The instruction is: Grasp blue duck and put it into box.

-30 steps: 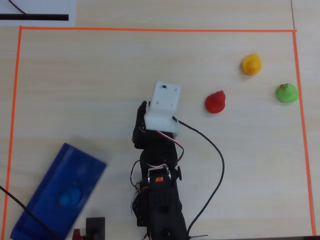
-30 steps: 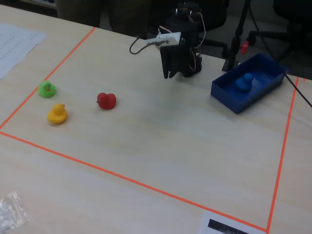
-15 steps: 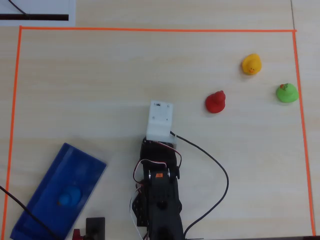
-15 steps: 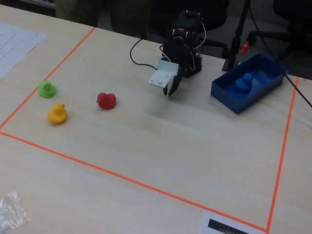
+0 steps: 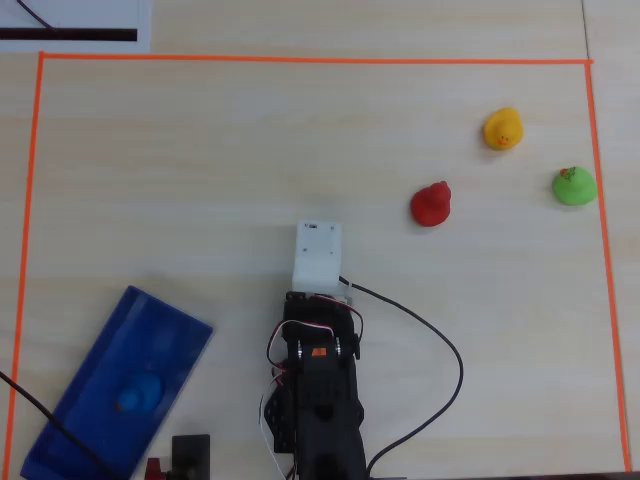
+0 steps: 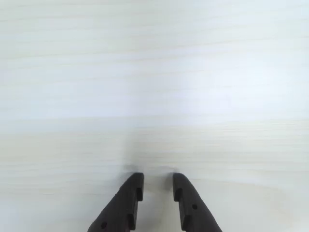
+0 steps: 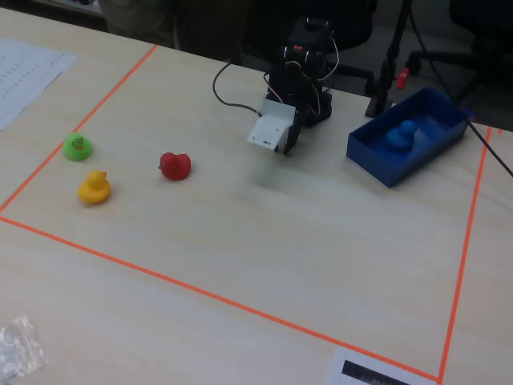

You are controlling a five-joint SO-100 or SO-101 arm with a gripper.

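The blue duck (image 5: pixel 137 395) lies inside the blue box (image 5: pixel 160 325) at the lower left of the overhead view. In the fixed view the duck (image 7: pixel 398 135) sits in the box (image 7: pixel 377 164) at the right. My gripper (image 6: pixel 157 181) hangs just above bare table in the wrist view. Its dark fingers (image 6: pixel 131 195) stand a little apart with nothing between them. In the overhead view the arm is folded back near its base, and the white wrist housing (image 5: pixel 318 255) hides the jaws, well to the right of the box.
A red duck (image 5: pixel 431 204), a yellow duck (image 5: pixel 503 129) and a green duck (image 5: pixel 574 186) stand at the upper right of the overhead view. Orange tape (image 5: pixel 300 59) frames the work area. A black cable (image 5: pixel 440 340) loops to the right of the arm.
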